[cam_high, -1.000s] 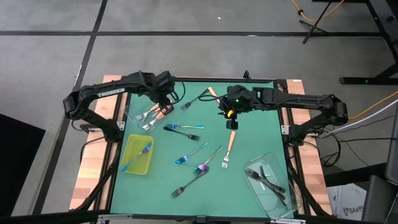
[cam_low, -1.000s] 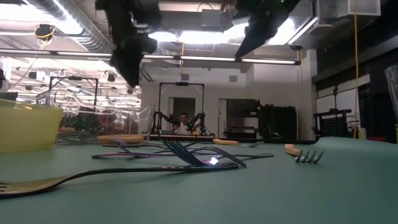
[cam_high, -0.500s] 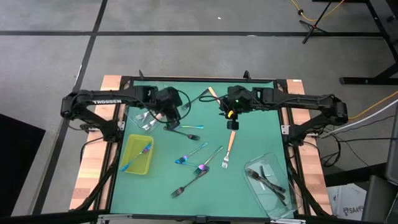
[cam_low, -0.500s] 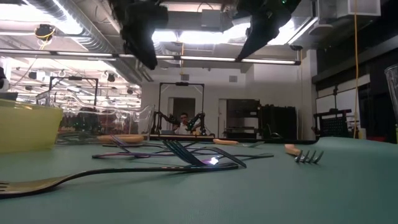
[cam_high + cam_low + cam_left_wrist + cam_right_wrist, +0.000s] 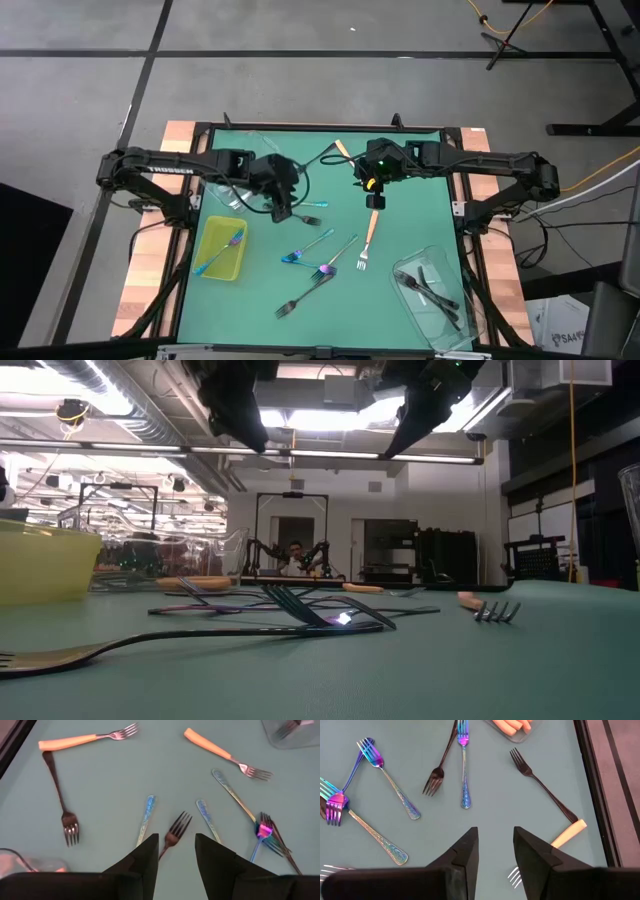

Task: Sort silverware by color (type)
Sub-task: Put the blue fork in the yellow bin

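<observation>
- Left gripper (image 5: 281, 208), fingers apart and empty, hovers left of centre over forks (image 5: 318, 258) scattered mid-mat.
- Right gripper (image 5: 373, 197), parted and empty, hangs upper centre, clear of the table edge (image 5: 320, 129).

The tabletop (image 5: 400, 230) is a green mat in a dark frame. Lying directly on it:

- Yellow-green tray (image 5: 219, 250) at the left edge.
- Clear tub (image 5: 440, 300) in the near right corner, holding dark forks (image 5: 428, 288).
- Second clear tub (image 5: 222, 188) at the left edge toward the far side.
- Loose forks: orange-handled fork (image 5: 368, 235) near centre, another orange-handled one (image 5: 342, 152) by the far edge, iridescent forks (image 5: 310, 245) and a dark fork (image 5: 296, 300) toward the near edge.
</observation>
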Action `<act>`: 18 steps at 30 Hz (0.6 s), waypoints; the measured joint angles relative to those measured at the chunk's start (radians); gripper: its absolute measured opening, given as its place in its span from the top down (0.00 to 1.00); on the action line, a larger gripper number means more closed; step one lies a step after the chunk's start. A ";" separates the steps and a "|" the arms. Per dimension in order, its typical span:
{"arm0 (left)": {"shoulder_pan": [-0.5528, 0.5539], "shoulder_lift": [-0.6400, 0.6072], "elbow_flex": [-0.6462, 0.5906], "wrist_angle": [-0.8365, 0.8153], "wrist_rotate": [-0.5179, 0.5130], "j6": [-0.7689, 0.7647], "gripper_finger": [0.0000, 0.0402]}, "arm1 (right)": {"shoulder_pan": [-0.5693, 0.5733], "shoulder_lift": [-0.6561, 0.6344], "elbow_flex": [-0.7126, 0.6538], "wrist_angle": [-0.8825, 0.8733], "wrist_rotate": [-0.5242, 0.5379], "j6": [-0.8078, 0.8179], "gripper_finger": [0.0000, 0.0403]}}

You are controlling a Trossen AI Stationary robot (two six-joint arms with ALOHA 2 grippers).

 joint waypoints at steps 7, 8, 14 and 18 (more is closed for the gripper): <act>-0.030 0.000 0.000 0.022 -0.001 0.001 0.70 | 0.000 0.000 0.000 -0.001 0.000 0.000 0.72; -0.035 0.000 0.000 0.030 -0.001 0.001 0.70 | 0.000 0.000 0.000 -0.001 0.000 0.000 0.72; -0.071 0.013 0.000 0.103 -0.001 0.001 0.70 | 0.000 0.000 0.000 -0.001 0.000 0.000 0.72; -0.094 0.041 0.000 0.128 -0.001 0.002 0.70 | 0.000 0.000 0.000 -0.002 0.000 0.000 0.72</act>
